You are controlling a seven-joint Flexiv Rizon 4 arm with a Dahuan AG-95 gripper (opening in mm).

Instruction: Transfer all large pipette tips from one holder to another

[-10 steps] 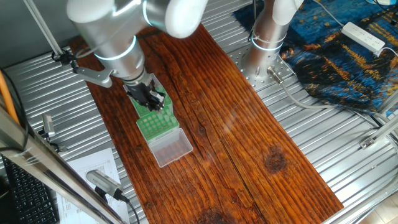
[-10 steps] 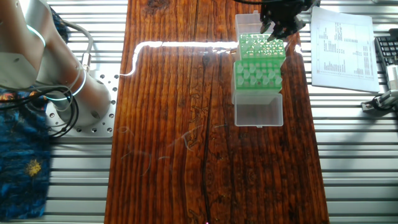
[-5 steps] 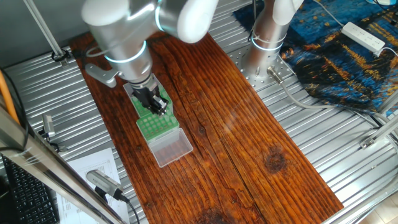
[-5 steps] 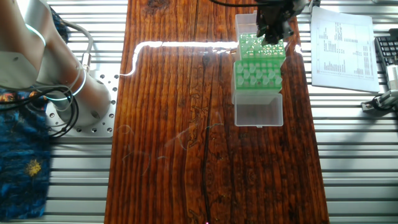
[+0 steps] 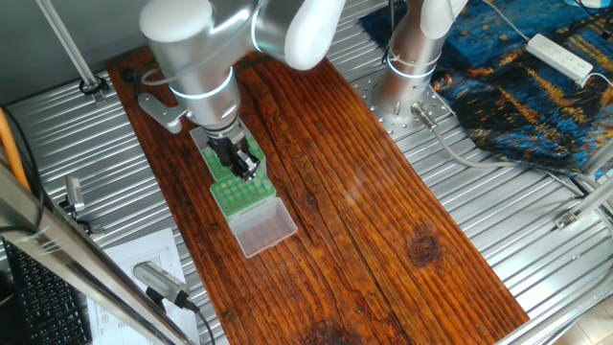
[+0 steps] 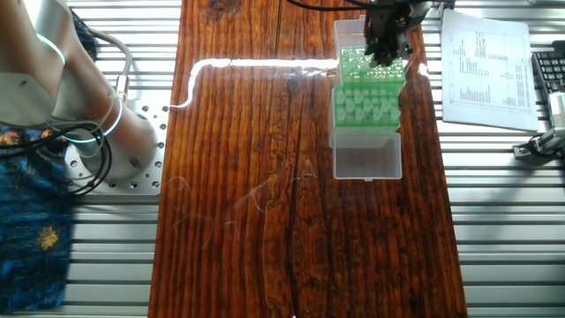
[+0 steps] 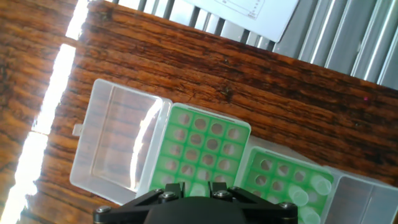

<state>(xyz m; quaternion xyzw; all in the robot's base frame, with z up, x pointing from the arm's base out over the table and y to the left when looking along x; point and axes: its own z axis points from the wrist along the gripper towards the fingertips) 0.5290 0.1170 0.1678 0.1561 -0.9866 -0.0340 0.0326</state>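
Gripper (image 5: 243, 165) hangs right over near green rack (image 7: 202, 152) w/ bare holes, jaws slightly apart; large pipette tips (image 7: 309, 190) stand upright in neighbouring rack (image 7: 285, 180), just beside.

A dark wooden tabletop (image 5: 383, 220) lies on ribbed metal decking (image 5: 536, 230) under bright glare.

Single arm (image 5: 206, 43) enters from the top of the frame in one fixed view, its silver-white wrist section angled downward at upper left of centre. The black claw (image 5: 239, 161) points down. In the other fixed view the claw (image 6: 386, 42) sits at the top edge, right of centre. Hand view shows the claw's two black fingertips (image 7: 196, 202) at bottom centre, slightly apart.
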